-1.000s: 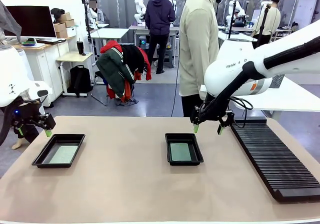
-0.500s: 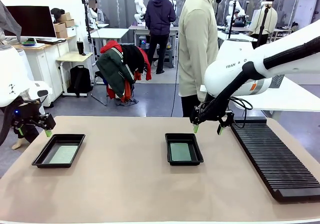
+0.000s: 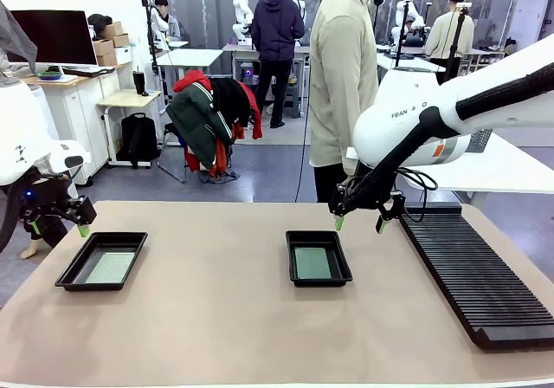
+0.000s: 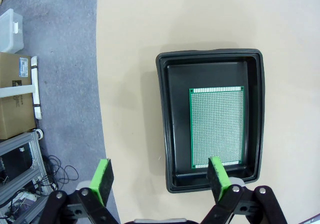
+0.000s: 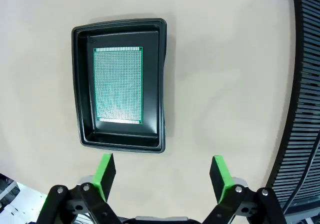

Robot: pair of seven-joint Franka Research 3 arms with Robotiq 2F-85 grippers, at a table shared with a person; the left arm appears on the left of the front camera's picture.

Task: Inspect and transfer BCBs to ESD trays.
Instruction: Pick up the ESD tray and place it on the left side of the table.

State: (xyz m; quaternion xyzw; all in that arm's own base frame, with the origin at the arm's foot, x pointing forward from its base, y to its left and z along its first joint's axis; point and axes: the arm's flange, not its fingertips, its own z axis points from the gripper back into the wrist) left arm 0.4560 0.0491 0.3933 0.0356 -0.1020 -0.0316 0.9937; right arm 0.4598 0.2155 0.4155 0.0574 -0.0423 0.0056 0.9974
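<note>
Two black ESD trays lie on the tan table, and each holds one green BCB flat on its floor. The left tray (image 3: 69,275) with its BCB (image 3: 110,267) sits near the table's left edge. The middle tray (image 3: 345,267) carries the other BCB (image 3: 312,263). My left gripper (image 3: 59,229) hovers open just behind and to the left of the left tray. Its wrist view looks down on that tray (image 4: 162,109) and BCB (image 4: 216,126) past the open gripper (image 4: 159,164). My right gripper (image 3: 359,223) hangs open behind and to the right of the middle tray. Below that open gripper (image 5: 162,158) lie the tray (image 5: 162,84) and BCB (image 5: 118,84).
A long black ribbed rack (image 3: 476,275) runs along the table's right side, also seen as the rack (image 5: 305,109) in the right wrist view. A person (image 3: 344,76) stands at the far edge, turned sideways. The table's left edge drops to grey floor (image 4: 60,84) with boxes.
</note>
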